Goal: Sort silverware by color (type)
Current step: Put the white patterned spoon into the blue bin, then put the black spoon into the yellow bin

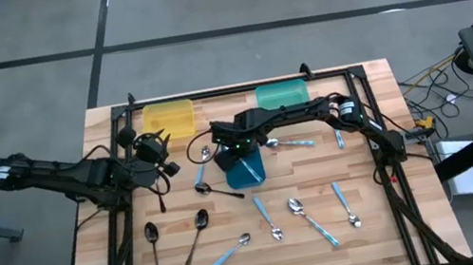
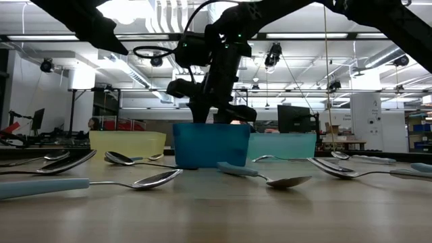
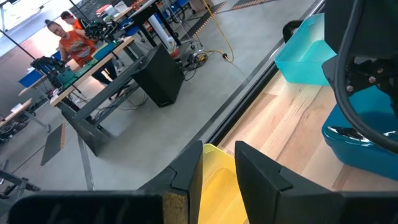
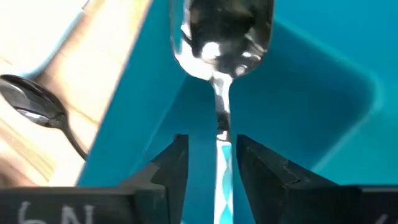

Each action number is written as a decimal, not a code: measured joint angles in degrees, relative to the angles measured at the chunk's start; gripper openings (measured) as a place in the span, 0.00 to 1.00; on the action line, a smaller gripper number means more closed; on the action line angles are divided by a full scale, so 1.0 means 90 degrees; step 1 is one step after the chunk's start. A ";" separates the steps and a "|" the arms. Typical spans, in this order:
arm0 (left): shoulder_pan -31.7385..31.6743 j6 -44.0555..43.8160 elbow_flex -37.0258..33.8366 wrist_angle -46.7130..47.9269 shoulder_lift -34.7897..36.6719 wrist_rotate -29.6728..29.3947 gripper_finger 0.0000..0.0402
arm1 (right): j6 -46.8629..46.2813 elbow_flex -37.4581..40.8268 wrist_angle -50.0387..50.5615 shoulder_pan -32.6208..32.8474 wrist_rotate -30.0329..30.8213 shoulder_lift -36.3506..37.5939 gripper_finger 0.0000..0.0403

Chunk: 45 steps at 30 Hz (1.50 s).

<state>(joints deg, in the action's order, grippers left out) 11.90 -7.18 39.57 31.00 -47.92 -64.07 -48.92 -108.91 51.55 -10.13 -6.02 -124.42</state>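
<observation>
Spoons lay scattered over my wooden table [image 1: 265, 243] in the high view: two dark ones [image 1: 195, 239] near the front left, several with light blue handles [image 1: 231, 252] across the front and right. My right pincer [image 1: 237, 148] hung over the blue tray [image 1: 245, 171] at the middle of the table, with the yellow tray [image 1: 168, 118] and the teal tray [image 1: 281, 95] along the far edge. My left pincer [image 1: 155, 150] waited just in front of the yellow tray, above the table's left part.

In the low view my right pincer [image 2: 214, 111] stood directly above the blue tray [image 2: 210, 145], its tips at the rim. The yellow tray [image 2: 127, 143] sat to one side of it and the teal tray [image 2: 283, 145] to the other, and spoons lay flat on the wood in front.

From my left wrist, my left fingers [image 3: 186, 180] stood a little apart with nothing between them, the yellow tray [image 3: 217, 186] beyond them.

From my right wrist, my fingers [image 4: 171, 163] stood parted on either side of a blue-handled spoon [image 4: 222, 62], with a visible gap on each side; its shiny bowl pointed away from me inside the blue tray [image 4: 323, 93]. A dark spoon [image 4: 37, 106] lay on the wood just beside that tray
</observation>
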 joint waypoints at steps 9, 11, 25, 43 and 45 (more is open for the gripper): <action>0.0000 0.0000 0.0000 0.0010 0.0002 0.0002 0.19 | -0.0017 -0.0353 0.0050 0.0000 -0.0002 0.0002 0.37; -0.0002 0.0002 0.0000 0.0012 0.0002 0.0001 0.19 | -0.0056 -0.0356 0.0103 0.0000 -0.0002 0.0002 0.37; -0.0002 0.0000 0.0000 0.0041 0.0002 0.0002 0.19 | 0.0005 -0.0221 0.0293 0.0000 0.0195 0.0007 0.34; 0.0000 0.0000 0.0000 0.0039 0.0002 0.0002 0.19 | 0.0346 -0.0395 0.0417 0.0000 0.0290 0.0068 0.31; -0.0002 -0.0043 0.0000 0.0039 0.0001 0.0005 0.19 | 0.0582 -0.0573 0.0634 0.0000 0.0292 0.0124 0.31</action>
<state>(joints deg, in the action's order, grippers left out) 11.88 -7.57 39.57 31.35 -47.91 -64.03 -43.68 -114.07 57.25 -10.13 -3.39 -123.30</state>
